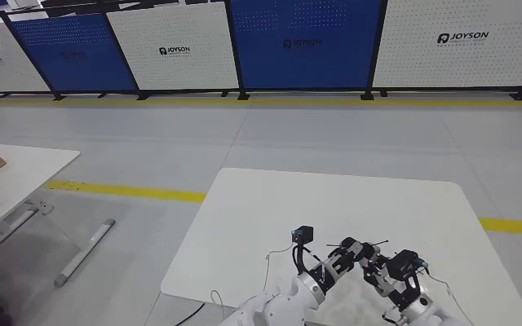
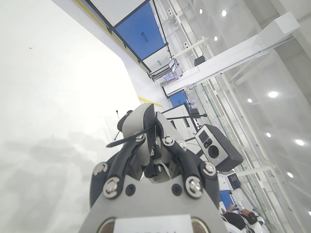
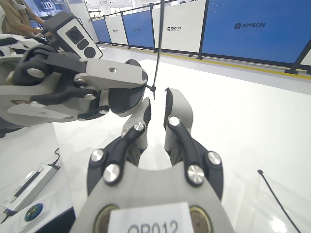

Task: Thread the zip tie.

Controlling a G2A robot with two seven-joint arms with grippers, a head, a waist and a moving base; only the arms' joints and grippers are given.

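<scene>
Tie (image 3: 159, 37) sits clenched in your left hand (image 2: 154, 122). Your right hand (image 3: 158, 100) is released, jaws apart, just beside the tie's head.

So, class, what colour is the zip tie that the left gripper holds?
The zip tie is black, clearest in the right wrist view, clamped in the left gripper.

Bright light from round ceiling lamps (image 2: 272, 94) — the white table (image 2: 48, 73) glares; wrist views bow at edges.
</scene>
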